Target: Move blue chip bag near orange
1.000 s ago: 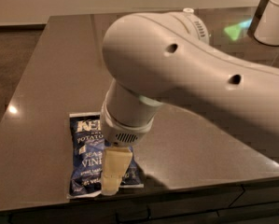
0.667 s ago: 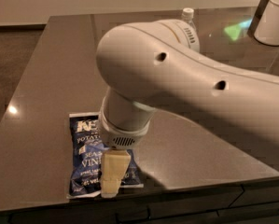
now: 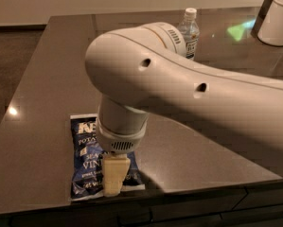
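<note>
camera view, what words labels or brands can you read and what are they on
"POTA": white letters on the blue chip bag; the rest of the word is hidden behind the arm.
"VIN": larger white letters lower on the same bag, cut off by the tool, which hangs over the bag's right half.
Top lettering and bottom small print on the bag: too blurred to read.
Label on the water bottle: too small to read.

Gripper [image 3: 113,183] over blue chip bag [image 3: 86,167], hiding its right part; bottle [image 3: 190,28] partly behind arm [image 3: 202,98].
</note>
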{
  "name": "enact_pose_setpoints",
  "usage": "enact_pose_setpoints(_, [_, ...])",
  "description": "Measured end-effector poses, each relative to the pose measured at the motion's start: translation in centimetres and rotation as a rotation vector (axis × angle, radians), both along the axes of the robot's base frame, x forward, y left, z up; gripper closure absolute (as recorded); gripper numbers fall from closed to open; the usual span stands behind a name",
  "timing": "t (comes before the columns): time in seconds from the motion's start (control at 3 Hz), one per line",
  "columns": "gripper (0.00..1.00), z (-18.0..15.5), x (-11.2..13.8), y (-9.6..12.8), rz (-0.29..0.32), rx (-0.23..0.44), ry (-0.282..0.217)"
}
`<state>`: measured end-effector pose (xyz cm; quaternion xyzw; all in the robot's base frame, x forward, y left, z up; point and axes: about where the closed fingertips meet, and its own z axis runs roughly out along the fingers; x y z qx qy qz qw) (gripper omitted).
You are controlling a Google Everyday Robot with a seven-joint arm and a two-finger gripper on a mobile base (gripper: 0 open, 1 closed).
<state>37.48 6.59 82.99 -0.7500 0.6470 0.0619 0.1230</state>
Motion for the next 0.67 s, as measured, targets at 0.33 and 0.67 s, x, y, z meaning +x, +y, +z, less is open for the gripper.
enact_pose_setpoints(0.33, [0.41,0.5,0.3,-0.1,0.009,-0.011,0.011])
enact_pose_setpoints(0.67, [0.64,2.2,1.2,-0.3,0.002,0.01,0.016])
